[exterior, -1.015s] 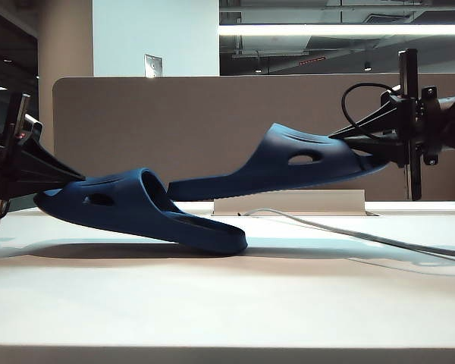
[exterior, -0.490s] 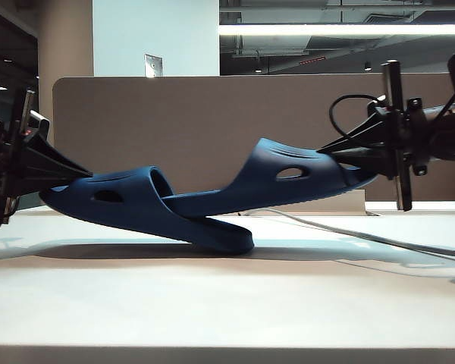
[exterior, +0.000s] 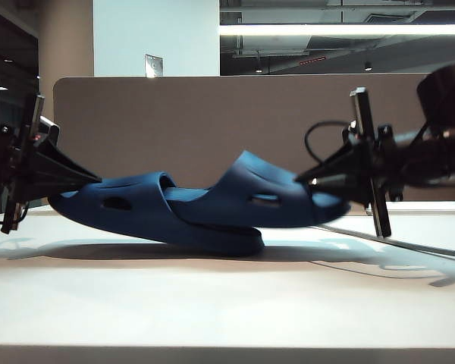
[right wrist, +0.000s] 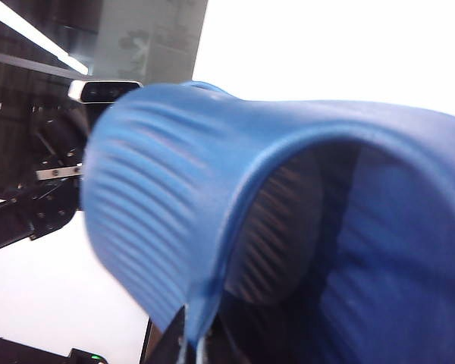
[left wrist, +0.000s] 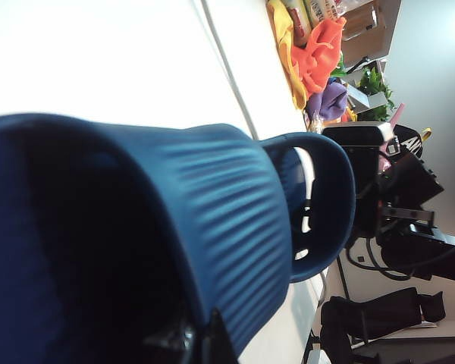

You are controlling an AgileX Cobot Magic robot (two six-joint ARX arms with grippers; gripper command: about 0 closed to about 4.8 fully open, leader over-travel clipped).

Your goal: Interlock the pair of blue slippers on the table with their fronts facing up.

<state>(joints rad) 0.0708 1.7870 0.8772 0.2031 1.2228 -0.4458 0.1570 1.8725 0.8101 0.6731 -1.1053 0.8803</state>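
Two navy blue slippers meet in mid-table. My left gripper (exterior: 98,180) is shut on the end of the left slipper (exterior: 129,201). That slipper tilts, and its far end rests on the white table (exterior: 227,303). From the right, my right gripper (exterior: 299,180) is shut on the end of the right slipper (exterior: 250,193), which hangs above the table. Its free end reaches into the left slipper's strap opening. In the left wrist view the held slipper (left wrist: 174,227) hides most of the gripper (left wrist: 201,341). In the right wrist view the ribbed slipper (right wrist: 212,189) covers the gripper (right wrist: 193,341).
A brown-grey partition panel (exterior: 212,121) stands behind the table. A pale cable (exterior: 409,246) runs across the table at the right. Coloured cloths (left wrist: 311,53) lie at the far end of the table in the left wrist view.
My right gripper has moved left and down with its slipper, sliding its free end into the left slipper's strap. The left slipper has shifted slightly right.
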